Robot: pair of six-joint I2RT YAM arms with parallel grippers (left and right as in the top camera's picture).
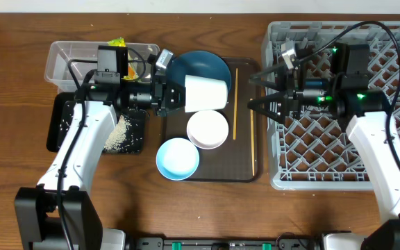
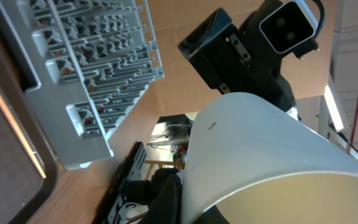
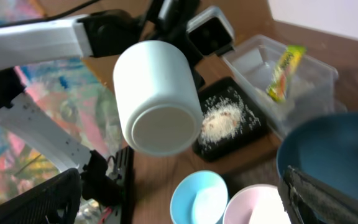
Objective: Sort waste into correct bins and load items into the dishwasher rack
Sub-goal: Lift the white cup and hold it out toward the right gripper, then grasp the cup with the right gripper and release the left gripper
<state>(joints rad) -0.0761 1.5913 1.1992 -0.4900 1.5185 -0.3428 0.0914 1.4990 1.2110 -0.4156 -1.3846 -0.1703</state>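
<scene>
My left gripper (image 1: 176, 96) pinches the light, stiff, slippery cup (image 1: 205, 93) by its rim; right gripper (image 1: 255, 90) gapes empty, should take the base.

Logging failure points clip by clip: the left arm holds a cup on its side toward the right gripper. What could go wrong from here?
The pale cup lies sideways in the left gripper, gripped apparently only at its mouth end; a slip would likely drop it onto the dark blue plate beneath. The open right gripper faces the cup's smooth round base; closing off-centre could knock it loose.
</scene>
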